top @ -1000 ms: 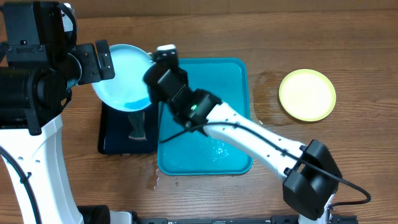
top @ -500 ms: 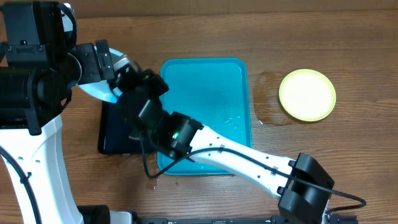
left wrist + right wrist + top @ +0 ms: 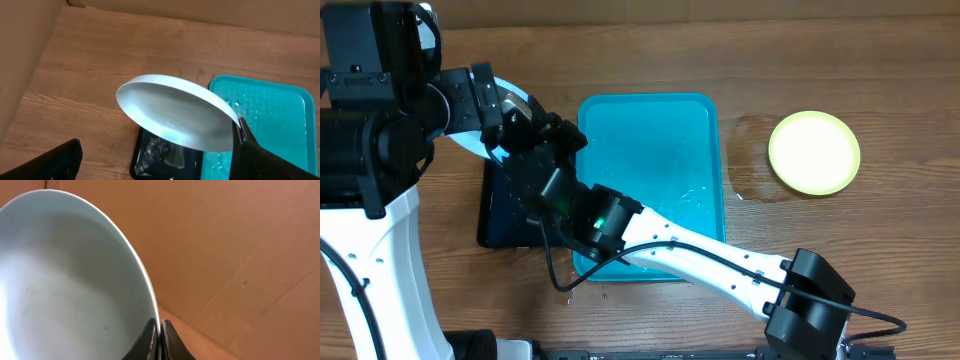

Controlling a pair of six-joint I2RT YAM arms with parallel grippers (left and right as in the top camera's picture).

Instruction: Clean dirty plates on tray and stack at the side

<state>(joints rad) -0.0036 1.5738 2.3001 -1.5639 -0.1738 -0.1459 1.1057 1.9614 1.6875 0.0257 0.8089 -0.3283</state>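
The right gripper (image 3: 159, 330) has its jaws pinching the rim of the light-blue plate (image 3: 175, 115). The plate hangs steeply tilted in the air, and its oval slants from upper left down to the pinched edge at lower right. The left gripper (image 3: 160, 150) has its jaws spread wide, with the plate ahead of and between them over the black tray (image 3: 145, 161), and the turquoise tray (image 3: 270, 115) lies to their right.
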